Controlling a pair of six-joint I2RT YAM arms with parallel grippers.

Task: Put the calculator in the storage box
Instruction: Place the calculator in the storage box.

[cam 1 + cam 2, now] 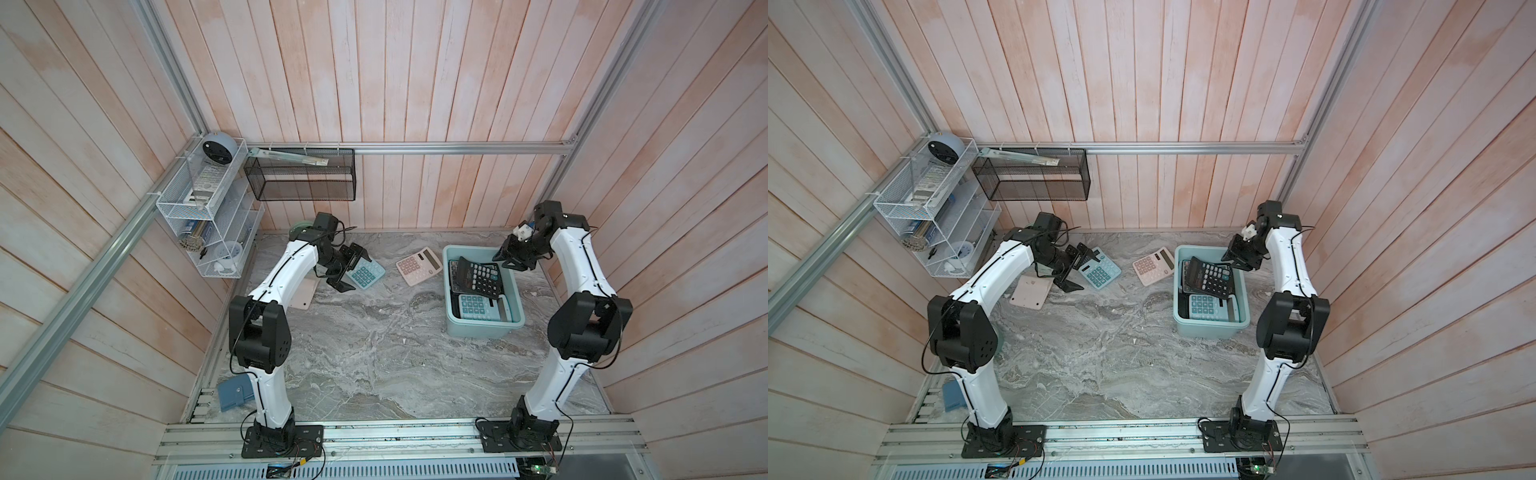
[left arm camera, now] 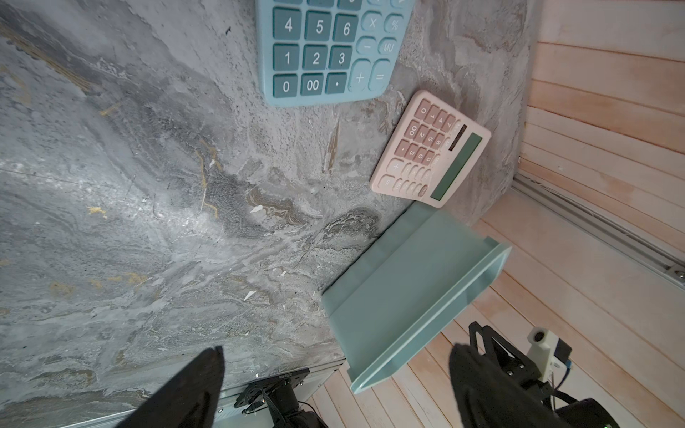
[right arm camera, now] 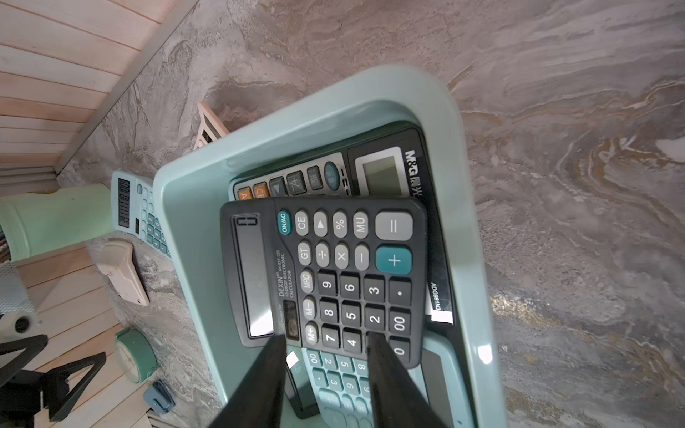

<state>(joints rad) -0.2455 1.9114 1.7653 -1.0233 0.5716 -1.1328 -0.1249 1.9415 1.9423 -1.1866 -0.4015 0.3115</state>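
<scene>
Seen from above: a grey marbled tabletop (image 1: pixel 374 353) walled in pale wood. At far left, a pale pink flat slab (image 1: pixel 304 296) lies half hidden under the left arm, and what it is cannot be made out. Behind that arm only a sliver of a mint-green round cup (image 1: pixel 297 227) shows. The left claw (image 1: pixel 351 270) hangs empty with its jaws spread wide, at the left edge of a teal desk calculator (image 1: pixel 368 275) that lies flat on the tabletop. The left wrist view cuts off that calculator's display end. Near it, apart, lies a pink desk calculator (image 1: pixel 419 265), keys up. To the right stands the light teal plastic storage box (image 1: pixel 478 330). Inside it a black desk calculator (image 1: pixel 478 277) rests tilted, keys up, on top of the others. It covers most of a second black calculator (image 3: pixel 389 170), which shows only its display and top key row, and part of a teal calculator in the box (image 1: pixel 473 306). The right claw (image 3: pixel 324 338) hovers over the black desk calculator's edge, fingers parted, gripping nothing; whether its tips touch the keys cannot be told
</scene>
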